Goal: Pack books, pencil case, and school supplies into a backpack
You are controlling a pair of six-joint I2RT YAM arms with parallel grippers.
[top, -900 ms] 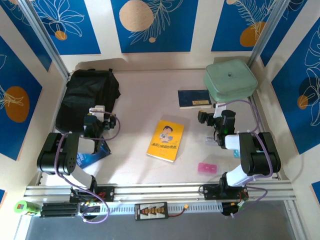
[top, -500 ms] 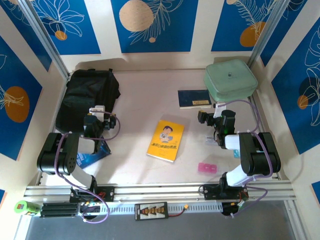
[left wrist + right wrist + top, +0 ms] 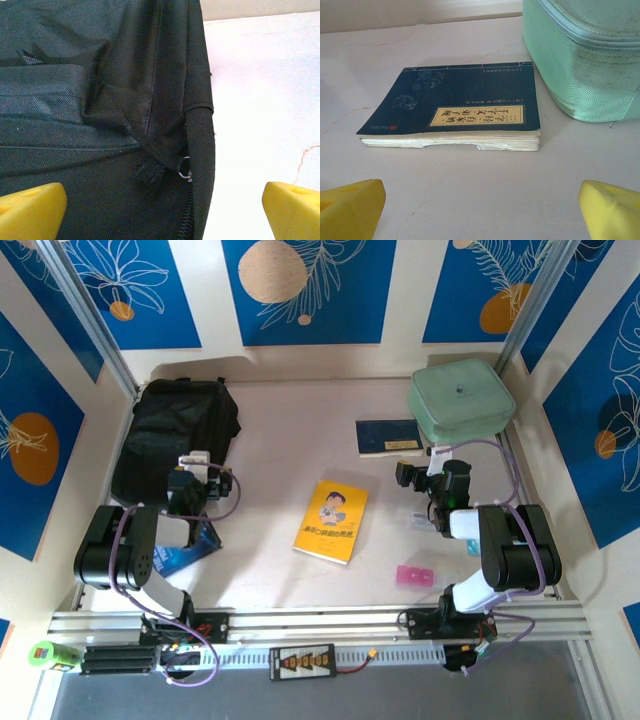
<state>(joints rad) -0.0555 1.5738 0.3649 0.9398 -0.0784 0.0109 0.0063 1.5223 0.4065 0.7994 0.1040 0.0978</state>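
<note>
The black backpack lies at the back left. My left gripper hovers open over its near edge, and in the left wrist view its yellow fingertips straddle the backpack fabric near a zip pull. The thin navy book with its pale label lies beside the mint green pencil case. My right gripper stands open just short of the navy book, holding nothing. A yellow book lies mid-table. The blue book is partly hidden under the left arm.
A pink block lies near the right arm's base, and a small clear packet sits close to the right wrist. The mint case rises just right of the navy book. Blue patterned walls close in the table.
</note>
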